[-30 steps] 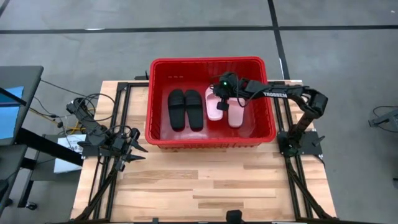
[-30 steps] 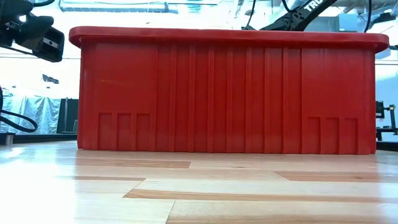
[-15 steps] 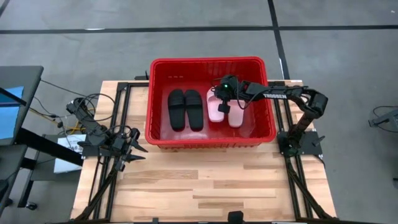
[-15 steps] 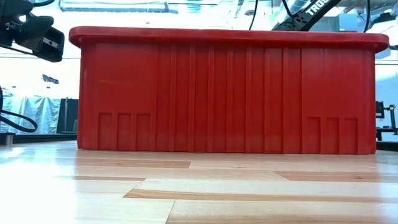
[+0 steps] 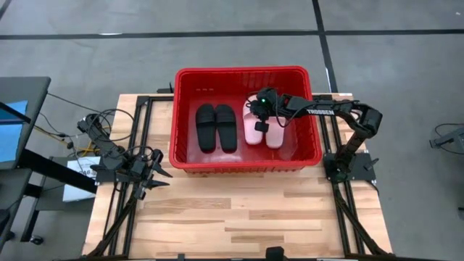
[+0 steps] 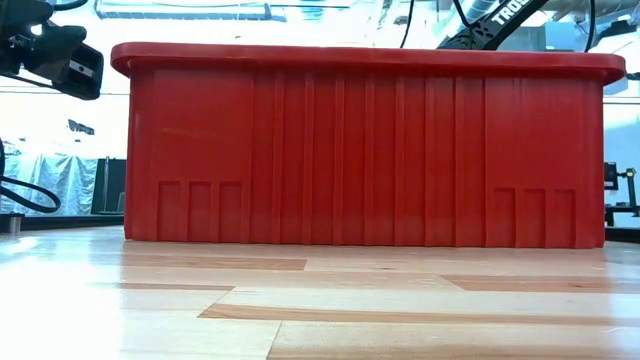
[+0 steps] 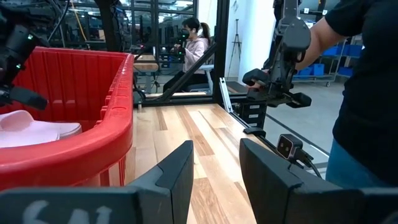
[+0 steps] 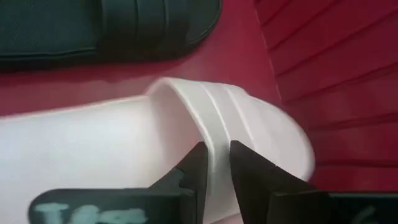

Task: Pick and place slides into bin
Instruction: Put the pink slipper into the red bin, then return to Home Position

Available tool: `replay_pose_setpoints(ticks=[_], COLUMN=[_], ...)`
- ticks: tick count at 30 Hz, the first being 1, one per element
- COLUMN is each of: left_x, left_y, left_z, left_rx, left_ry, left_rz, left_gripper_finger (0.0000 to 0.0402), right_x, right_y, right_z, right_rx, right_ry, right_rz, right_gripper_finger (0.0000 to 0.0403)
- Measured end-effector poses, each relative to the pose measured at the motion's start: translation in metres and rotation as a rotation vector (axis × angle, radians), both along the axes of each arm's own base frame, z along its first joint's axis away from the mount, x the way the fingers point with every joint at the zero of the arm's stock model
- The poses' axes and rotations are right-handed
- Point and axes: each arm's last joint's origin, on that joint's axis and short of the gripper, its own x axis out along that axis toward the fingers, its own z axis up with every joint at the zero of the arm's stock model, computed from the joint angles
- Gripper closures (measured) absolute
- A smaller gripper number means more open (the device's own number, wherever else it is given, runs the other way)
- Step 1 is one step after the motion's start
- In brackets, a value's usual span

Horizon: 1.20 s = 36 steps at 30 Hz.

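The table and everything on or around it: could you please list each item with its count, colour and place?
bin: one, red, far half of the table.
black slides: two, side by side in the bin's left half.
pink slides: two, side by side in the bin's right half.
table: one, pale wood.
people: two, in the room beyond.
left hand: dark, open, at the table's left edge.
right hand: dark, opening around a pink slide's strap.

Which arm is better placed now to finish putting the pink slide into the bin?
Probably right: the right gripper is inside the bin, letting go of a pink slide. The left gripper waits outside.
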Motion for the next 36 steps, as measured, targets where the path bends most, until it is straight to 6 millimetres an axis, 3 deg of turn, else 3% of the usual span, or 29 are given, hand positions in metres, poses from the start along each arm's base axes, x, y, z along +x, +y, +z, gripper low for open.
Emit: replay_pose_setpoints(ticks=[20,27,36], left_x=[0.0,0.0,0.0], left_y=[0.0,0.0,0.0], left_z=[0.0,0.0,0.0], left_rx=[-0.002,-0.001,-0.002], left_ry=[0.0,0.0,0.0], left_rz=[0.0,0.0,0.0], left_gripper_finger=[0.0281,0.0281,0.0281], right_x=[0.0,-0.005,-0.022], right_y=[0.007,0.025,0.059], right_z=[0.006,0.047,0.135], right_rx=[0.024,-0.05,-0.13], right_ry=[-0.011,-0.126,-0.42], right_rz=[0.047,0.079,0.068], right_gripper_finger=[0.0337,0.0337,0.0337])
